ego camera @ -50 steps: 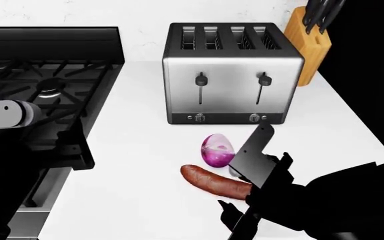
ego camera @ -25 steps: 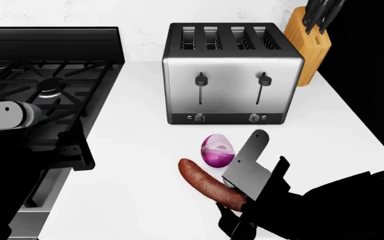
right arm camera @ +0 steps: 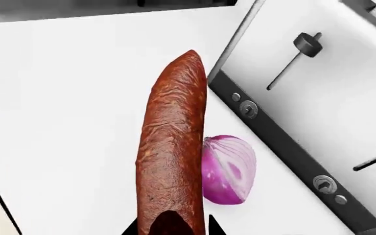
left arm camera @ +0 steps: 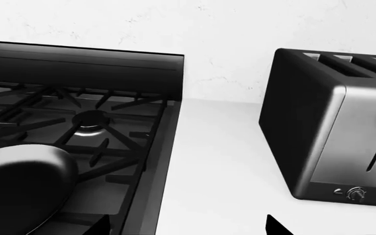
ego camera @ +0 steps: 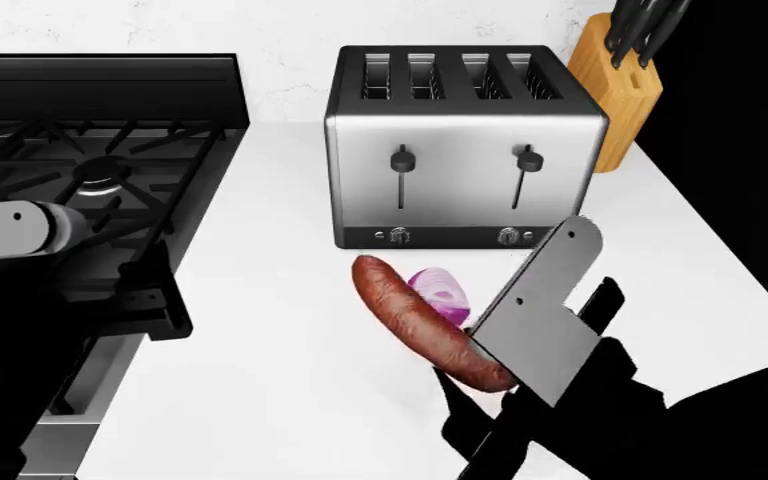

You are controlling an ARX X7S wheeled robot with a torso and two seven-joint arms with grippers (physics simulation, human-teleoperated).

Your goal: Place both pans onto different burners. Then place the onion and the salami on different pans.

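Note:
My right gripper (ego camera: 480, 388) is shut on the near end of the salami (ego camera: 418, 322), a long reddish-brown sausage held above the white counter and pointing toward the toaster. In the right wrist view the salami (right arm camera: 172, 147) runs out from between the fingers. The purple onion (right arm camera: 229, 169) lies on the counter just beside it, partly hidden by the salami in the head view (ego camera: 448, 297). My left gripper (left arm camera: 184, 230) is open and empty over the stove's right edge. One dark pan (left arm camera: 18, 188) rests on the grate near a burner (left arm camera: 91, 120). The other pan is out of view.
A steel four-slot toaster (ego camera: 464, 150) stands on the counter just behind the onion. A wooden knife block (ego camera: 618, 85) is at the back right. The stove (ego camera: 77, 170) with its black grates fills the left side. My left arm (ego camera: 11, 232) hangs over its front right corner.
The right gripper has lifted the salami off the counter and swung its free end up toward the toaster, so it now crosses in front of the onion. The left arm has stayed put.

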